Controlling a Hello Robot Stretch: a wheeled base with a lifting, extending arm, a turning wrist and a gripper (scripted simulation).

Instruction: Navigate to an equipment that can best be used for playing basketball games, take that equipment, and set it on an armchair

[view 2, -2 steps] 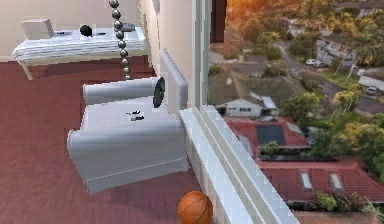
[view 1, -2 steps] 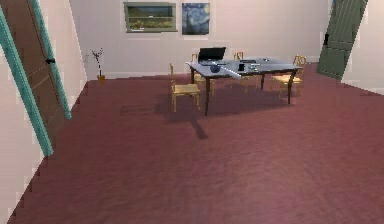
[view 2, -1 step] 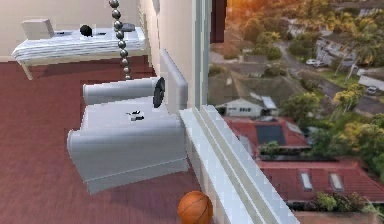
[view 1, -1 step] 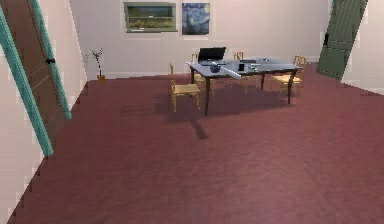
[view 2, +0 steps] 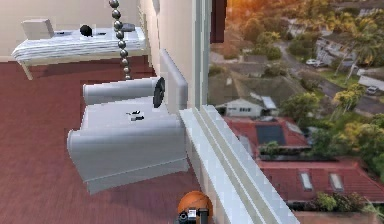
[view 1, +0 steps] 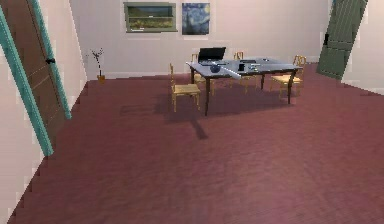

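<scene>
Ahead, a dark table (view 1: pixel 240 70) stands far across the red floor; a laptop (view 1: pixel 211 54) sits on it and wooden chairs (view 1: pixel 184 90) ring it. Two framed pictures (view 1: pixel 150 16) hang on the wall behind the table. A twig plant (view 1: pixel 99 63) stands by that wall well to the table's left, and a brown door (view 1: pixel 35 70) is on the same side; a green door (view 1: pixel 342 35) stands to the table's right.

To the arm's side, the grey armchair (view 2: pixel 130 135) sits just beside the window (view 2: pixel 225 150), its back toward the glass and its seat between two thick arms. A dark disc (view 2: pixel 158 92) rests on the seat, against the armchair's back; a bead cord (view 2: pixel 122 35) hangs beyond the armchair.

The basketball (view 2: pixel 184 213), an orange round shape, lies at the bottom edge, just below the armchair's near corner. The claw (view 2: pixel 196 206), as best I judge, is the dark patch over the ball's lower front. I cannot make out its far end, so I cannot tell whether it holds anything.

The armchair's seat lies beyond the ball, with the near arm between them; I judge the ball must pass over that arm.
</scene>
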